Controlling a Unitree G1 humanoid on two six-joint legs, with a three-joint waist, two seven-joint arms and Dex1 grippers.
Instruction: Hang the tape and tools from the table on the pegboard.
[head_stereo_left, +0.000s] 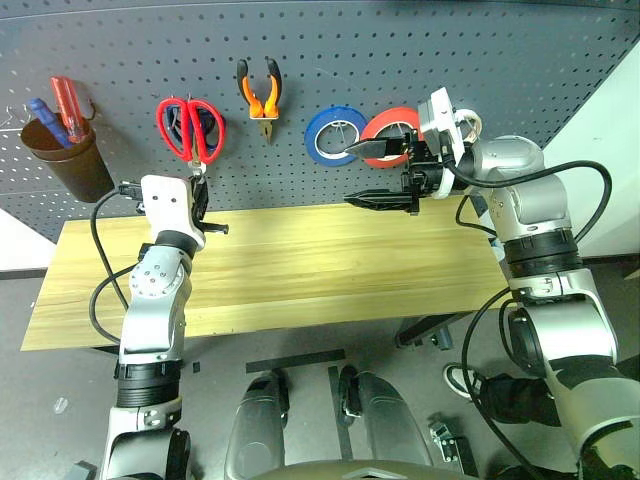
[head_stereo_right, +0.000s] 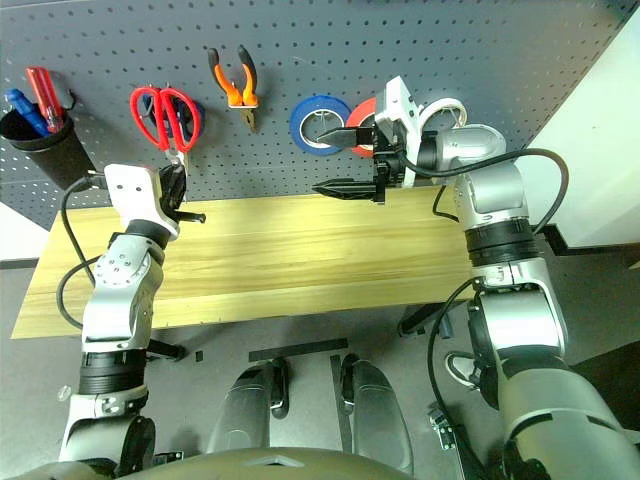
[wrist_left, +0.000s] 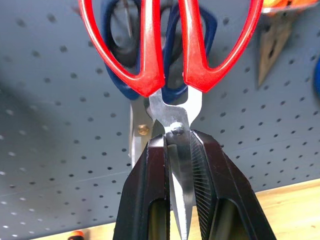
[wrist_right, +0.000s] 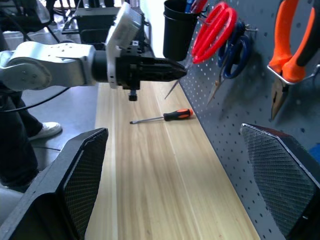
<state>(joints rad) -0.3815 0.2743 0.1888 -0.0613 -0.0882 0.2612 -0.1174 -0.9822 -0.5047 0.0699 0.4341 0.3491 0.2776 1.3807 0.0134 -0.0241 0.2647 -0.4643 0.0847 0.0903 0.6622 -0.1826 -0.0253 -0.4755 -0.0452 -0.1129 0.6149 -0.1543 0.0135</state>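
Observation:
My left gripper (wrist_left: 177, 137) is shut on the blades of the red-handled scissors (head_stereo_left: 190, 127). Their handles are up against the pegboard (head_stereo_left: 350, 50), over blue-handled scissors (wrist_left: 172, 90). The pliers (head_stereo_left: 260, 92) hang on the board to their right. The slim screwdriver (wrist_right: 165, 116) lies on the table (head_stereo_left: 300, 270), close to the board and under the left arm. The white tape (head_stereo_right: 445, 108) shows on the board, partly hidden behind my right wrist. My right gripper (head_stereo_left: 350, 177) is open and empty, pointing left in front of the blue and red rolls.
A dark cup (head_stereo_left: 65, 155) holding red and blue screwdrivers hangs at the board's far left. A blue roll (head_stereo_left: 333, 133) and a red roll (head_stereo_left: 392, 128) hang side by side. In the right wrist view, a person's legs (wrist_right: 20, 130) stand past the table.

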